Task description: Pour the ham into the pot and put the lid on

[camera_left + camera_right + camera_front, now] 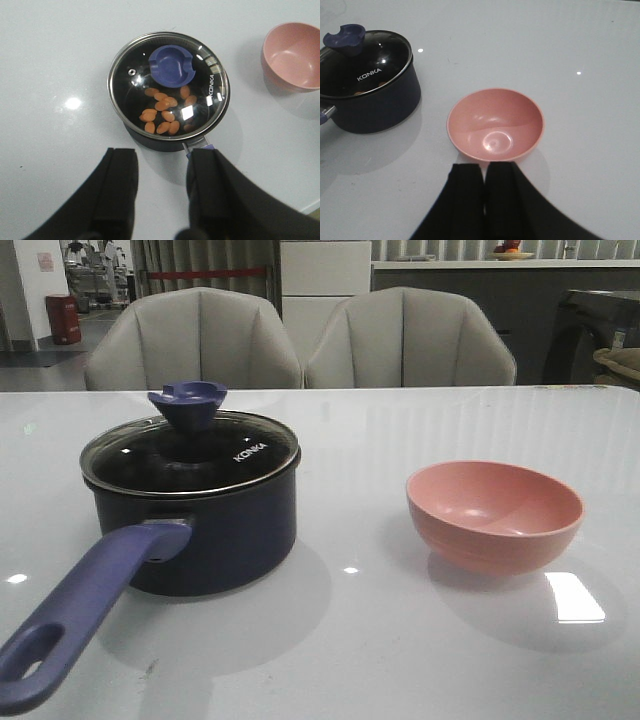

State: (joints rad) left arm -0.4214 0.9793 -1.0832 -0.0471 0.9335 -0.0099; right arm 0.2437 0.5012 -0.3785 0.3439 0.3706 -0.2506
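With the glass lid (190, 452) seated squarely on the dark navy pot (195, 530), the job reads as essentially finished. The pot stands on the left of the white table (420, 640), its long purple-blue handle (85, 605) running toward the near left edge. Seen from the left wrist camera, the ham (162, 110) lies as a cluster of small orange chunks on the black floor of the pot, under the lid and beside its purple-blue knob (172, 65). The pink bowl (495, 512) sits upright and empty to the right, well apart from the pot. The left gripper (160, 172) hangs above the table just on the handle side of the pot, its dark fingers spread and grasping nothing; the right gripper (484, 187) hovers on the near side of the bowl, its fingers pressed together with nothing between them. Neither arm shows in the front view. Judging by this layout, both pouring and covering are done, and the remaining move calls only for the arms to draw clear without nudging the lid or the handle.
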